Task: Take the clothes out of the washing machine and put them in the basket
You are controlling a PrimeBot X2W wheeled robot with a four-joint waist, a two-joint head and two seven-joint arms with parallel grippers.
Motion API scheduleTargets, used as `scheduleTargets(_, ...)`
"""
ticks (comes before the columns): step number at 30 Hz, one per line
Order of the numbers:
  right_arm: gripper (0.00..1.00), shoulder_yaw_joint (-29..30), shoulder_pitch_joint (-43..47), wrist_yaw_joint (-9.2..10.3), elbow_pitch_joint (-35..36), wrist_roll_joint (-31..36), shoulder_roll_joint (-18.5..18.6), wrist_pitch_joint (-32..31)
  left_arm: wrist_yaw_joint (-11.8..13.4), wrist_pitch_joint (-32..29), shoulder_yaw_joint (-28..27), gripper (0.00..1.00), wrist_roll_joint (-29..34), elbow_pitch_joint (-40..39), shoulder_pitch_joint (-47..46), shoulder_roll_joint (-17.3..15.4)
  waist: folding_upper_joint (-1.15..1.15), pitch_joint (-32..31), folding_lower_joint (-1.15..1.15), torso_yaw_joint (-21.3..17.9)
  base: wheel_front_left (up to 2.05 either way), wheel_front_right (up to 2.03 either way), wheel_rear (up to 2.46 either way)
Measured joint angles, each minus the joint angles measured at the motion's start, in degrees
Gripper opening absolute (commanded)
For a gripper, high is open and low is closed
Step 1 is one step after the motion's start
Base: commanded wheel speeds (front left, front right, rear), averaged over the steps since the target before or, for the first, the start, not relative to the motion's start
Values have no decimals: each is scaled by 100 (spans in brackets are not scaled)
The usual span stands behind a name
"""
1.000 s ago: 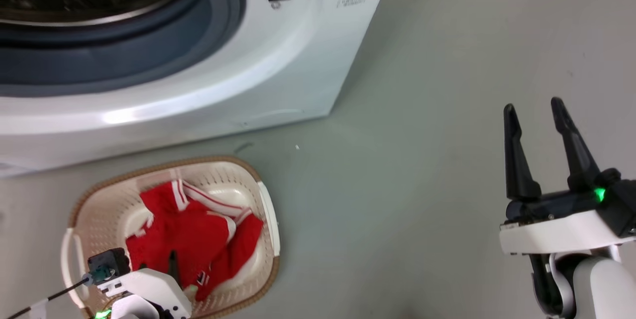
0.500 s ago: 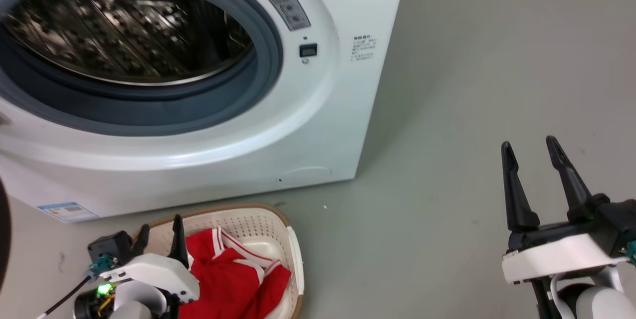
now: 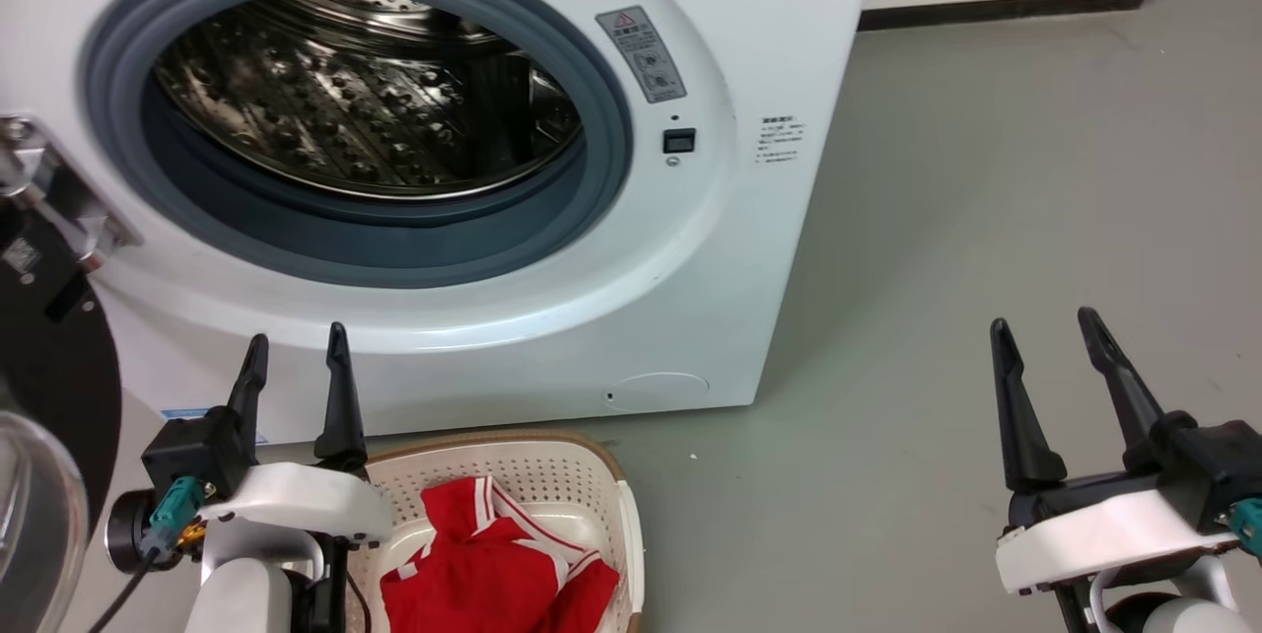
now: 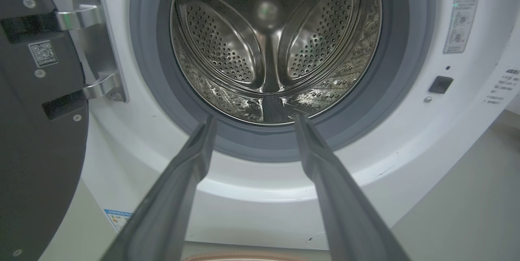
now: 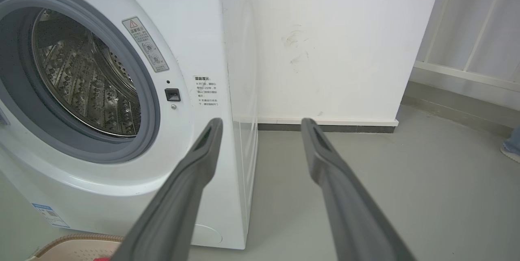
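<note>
The white washing machine (image 3: 690, 248) stands with its round opening showing a bare steel drum (image 3: 365, 110); the drum (image 4: 276, 45) holds no clothes that I can see. Red clothes (image 3: 493, 574) with white striped trim lie in the cream basket (image 3: 611, 485) on the floor before the machine. My left gripper (image 3: 296, 347) is open and empty, raised above the basket's left end, fingers pointing at the machine front (image 4: 252, 188). Off to the right, my right gripper (image 3: 1045, 332) hangs open and empty over the floor, well clear of the machine (image 5: 203, 49). The basket rim (image 5: 73, 240) peeks in at the bottom left of the right wrist view.
The machine's black-rimmed door (image 3: 49, 386) stands swung open at the left, on a metal hinge (image 4: 93, 45). A white wall (image 5: 333, 41) with a baseboard runs behind the machine. Grey floor (image 3: 986, 199) lies to the right. A person's shoe (image 5: 512, 147) shows at the far right edge.
The head camera has tilted up, bringing the whole drum opening into view. My left gripper has risen out of the basket, leaving the red clothes there. The right gripper has shifted a little.
</note>
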State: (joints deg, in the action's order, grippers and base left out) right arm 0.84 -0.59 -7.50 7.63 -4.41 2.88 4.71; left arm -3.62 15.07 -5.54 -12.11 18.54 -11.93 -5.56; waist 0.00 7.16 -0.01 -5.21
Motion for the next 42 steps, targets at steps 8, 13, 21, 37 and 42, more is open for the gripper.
scheduleTargets(8, 100, 1, 186, 0, -124, 36, 0, -22, 10, 0, 191, 100, 470, -748, 586, -60, 0, -265, 0, 136, 0, 0, 0)
scheduleTargets(13, 100, 9, 362, 0, -194, 119, -1, -81, 37, -112, 322, 100, 557, -946, 887, -83, 0, -486, 0, 180, 0, 0, 0)
scheduleTargets(21, 100, -43, 670, 0, -111, 138, 0, -181, 156, -456, 367, 100, 584, -1247, 1256, -118, 0, -830, 0, 272, 0, 0, 0)
scheduleTargets(37, 100, -141, 758, 0, -1, 85, 0, -232, 264, -714, 345, 100, 530, -1497, 1405, -242, 0, -899, 1, 268, 0, 0, 0)
scheduleTargets(42, 100, -152, 760, 0, 2, 75, 0, -231, 296, -744, 349, 100, 521, -1548, 1409, -266, 0, -891, 1, 254, 0, 0, 0)
